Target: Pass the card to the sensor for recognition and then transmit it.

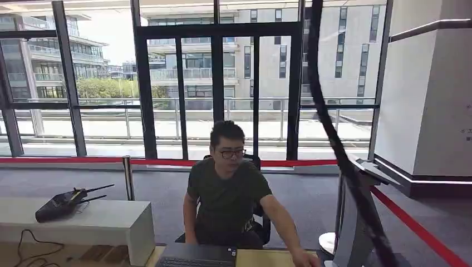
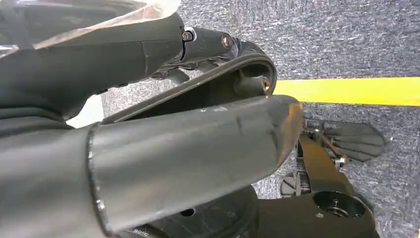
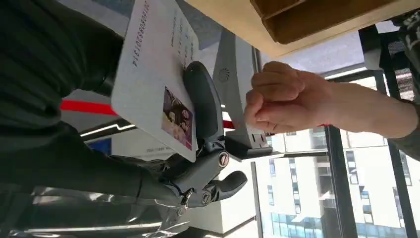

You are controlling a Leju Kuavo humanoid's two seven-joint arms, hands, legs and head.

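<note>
A: Where's the card (image 3: 151,79)?
B: You're pinching it in the right hand (image 3: 198,148), person's hand (image 3: 277,101) just beside. Thin, stiff, slick; grip flat faces. Left hand (image 2: 148,148): can't tell.

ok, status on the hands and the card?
Right hand holds the card up. Left hand hangs over the floor, grip unclear. Person's hand beside the grey sensor stand, close to the card.
</note>
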